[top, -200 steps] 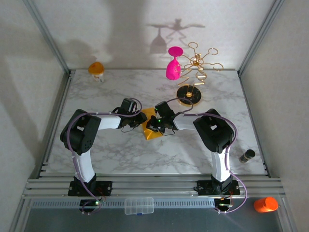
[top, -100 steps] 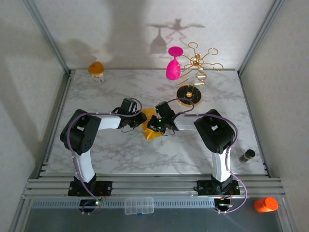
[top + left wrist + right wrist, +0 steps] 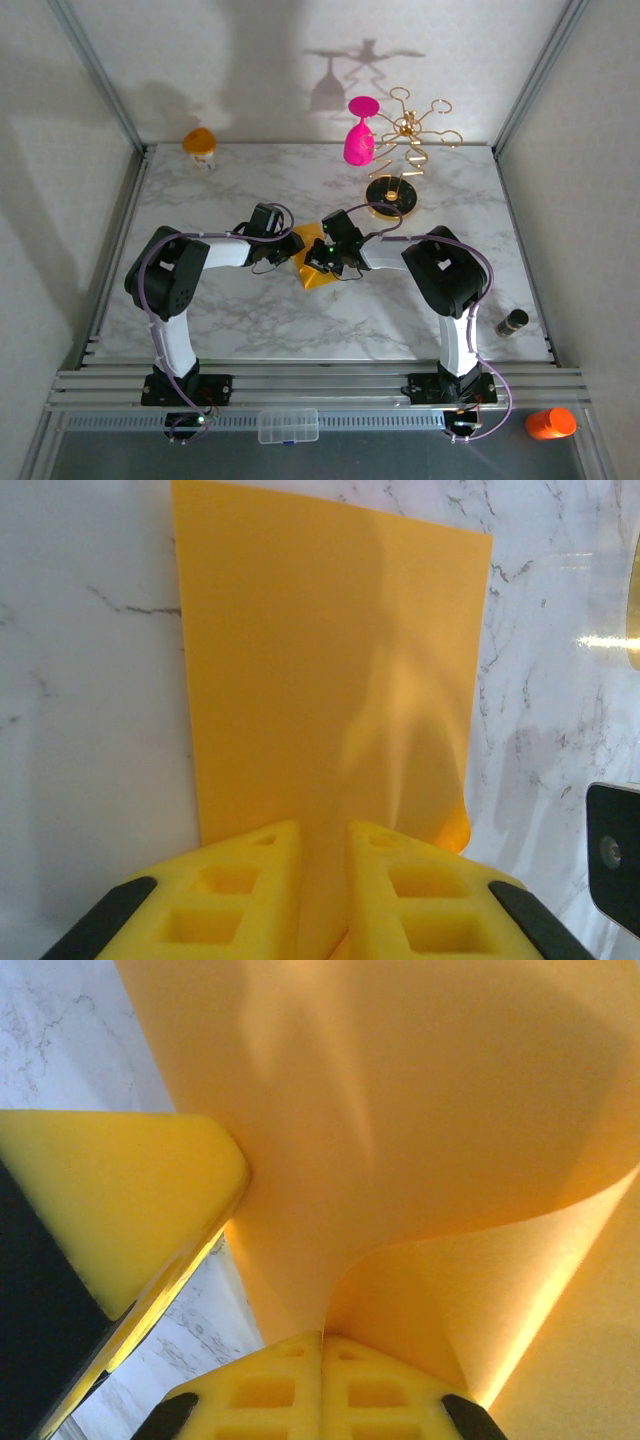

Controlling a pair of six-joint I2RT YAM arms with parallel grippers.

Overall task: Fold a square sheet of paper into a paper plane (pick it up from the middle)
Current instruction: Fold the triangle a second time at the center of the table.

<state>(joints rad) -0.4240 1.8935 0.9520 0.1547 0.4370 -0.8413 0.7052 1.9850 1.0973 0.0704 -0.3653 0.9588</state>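
Two tools meet on the square sheet of paper (image 3: 318, 279) near the middle of the table (image 3: 230, 320), and by my reading the folding has barely begun. In the left wrist view the sheet (image 3: 330, 650) lies mostly flat on the marble with one near corner curling up, and no sharp crease or pointed tip shows. The left tool (image 3: 322, 830) is nearly closed, with the sheet showing in the gap between its fingers, not pinched. The right tool (image 3: 322, 1338) is fully closed on a raised loop of the paper (image 3: 400, 1110), which bends over in a soft curve and is not pressed flat. Every fold of the plane looks left to do. As for containers, a pink goblet (image 3: 359, 132) hangs bowl-down from the gold rack (image 3: 405, 135). An orange-topped cup (image 3: 200, 143) stands at the far left corner, a small dark jar (image 3: 512, 322) at the right edge, and a clear plastic box (image 3: 288, 425) on the near rail. I cannot tell their contents.
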